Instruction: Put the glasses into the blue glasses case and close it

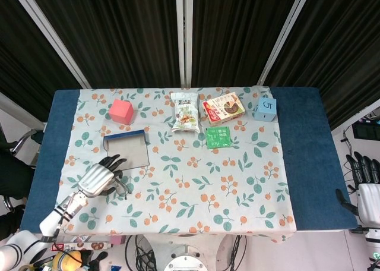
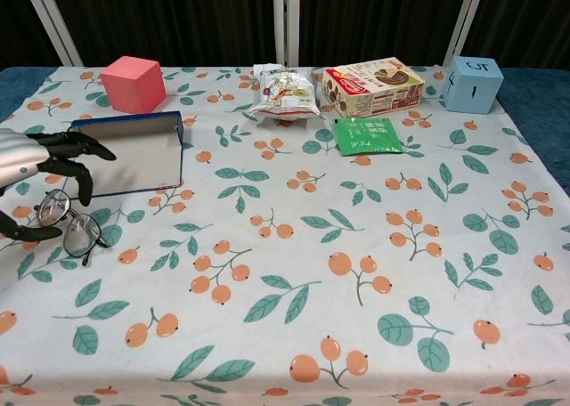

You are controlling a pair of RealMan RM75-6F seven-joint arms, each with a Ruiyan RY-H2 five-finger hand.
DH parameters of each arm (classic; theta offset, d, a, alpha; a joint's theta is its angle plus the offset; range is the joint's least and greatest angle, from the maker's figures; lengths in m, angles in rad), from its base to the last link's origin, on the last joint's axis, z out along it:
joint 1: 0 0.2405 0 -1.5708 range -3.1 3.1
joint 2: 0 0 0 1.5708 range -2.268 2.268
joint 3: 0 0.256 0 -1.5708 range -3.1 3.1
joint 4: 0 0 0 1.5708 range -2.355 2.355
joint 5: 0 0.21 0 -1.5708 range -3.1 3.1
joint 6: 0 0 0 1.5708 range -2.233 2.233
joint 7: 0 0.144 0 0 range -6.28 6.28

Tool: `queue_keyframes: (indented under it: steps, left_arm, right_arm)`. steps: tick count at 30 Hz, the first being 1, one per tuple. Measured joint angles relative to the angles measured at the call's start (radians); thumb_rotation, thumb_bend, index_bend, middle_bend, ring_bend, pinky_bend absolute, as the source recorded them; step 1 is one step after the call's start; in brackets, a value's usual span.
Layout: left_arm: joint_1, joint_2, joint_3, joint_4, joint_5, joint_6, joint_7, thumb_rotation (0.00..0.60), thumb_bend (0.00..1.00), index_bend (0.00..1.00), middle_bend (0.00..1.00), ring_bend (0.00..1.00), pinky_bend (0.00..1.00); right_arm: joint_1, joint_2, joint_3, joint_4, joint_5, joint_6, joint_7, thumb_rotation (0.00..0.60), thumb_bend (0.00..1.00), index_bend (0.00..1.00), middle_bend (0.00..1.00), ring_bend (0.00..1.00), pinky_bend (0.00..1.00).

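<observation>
Wire-framed glasses (image 2: pixel 69 227) lie flat on the floral cloth at the near left, not yet lifted. Over them hovers the left hand (image 2: pixel 40 170), fingers spread and curled down around the frame, thumb low beside it, nothing gripped as far as I can see. Just beyond sits the blue glasses case (image 2: pixel 129 155), lid open, empty inside. So everything remains: grasp, place, close. Far off right, the right hand (image 1: pixel 363 177) hangs beside the table edge, fingers loosely extended, holding nothing.
</observation>
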Motion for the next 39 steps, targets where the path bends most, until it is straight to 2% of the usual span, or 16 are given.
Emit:
queue_keyframes:
  steps: [5,14,28,39]
  left_arm:
    - [0.0,-0.013,-0.001,0.018,-0.008,-0.002,-0.005,0.6,0.28,0.46,0.12,0.05,0.18]
    - [-0.002,-0.02,-0.003,0.025,-0.018,-0.004,-0.006,0.6,0.37,0.49,0.13,0.05,0.18]
    - [-0.004,-0.032,0.003,0.033,-0.022,-0.009,-0.013,0.6,0.38,0.5,0.13,0.05,0.18]
    - [-0.001,-0.036,-0.007,0.04,-0.04,-0.006,-0.025,0.6,0.41,0.58,0.14,0.05,0.18]
  right_arm:
    - [0.001,0.001,-0.001,-0.001,0.003,-0.007,-0.007,0.6,0.3,0.0,0.0,0.0,0.0]
    - [0.006,-0.003,-0.003,0.001,0.007,-0.02,-0.009,0.6,0.3,0.0,0.0,0.0,0.0]
    - [0.007,-0.004,-0.004,0.005,0.017,-0.028,-0.011,0.6,0.3,0.0,0.0,0.0,0.0]
    - [0.006,-0.002,0.001,0.014,0.025,-0.026,-0.002,0.6,0.28,0.0,0.0,0.0,0.0]
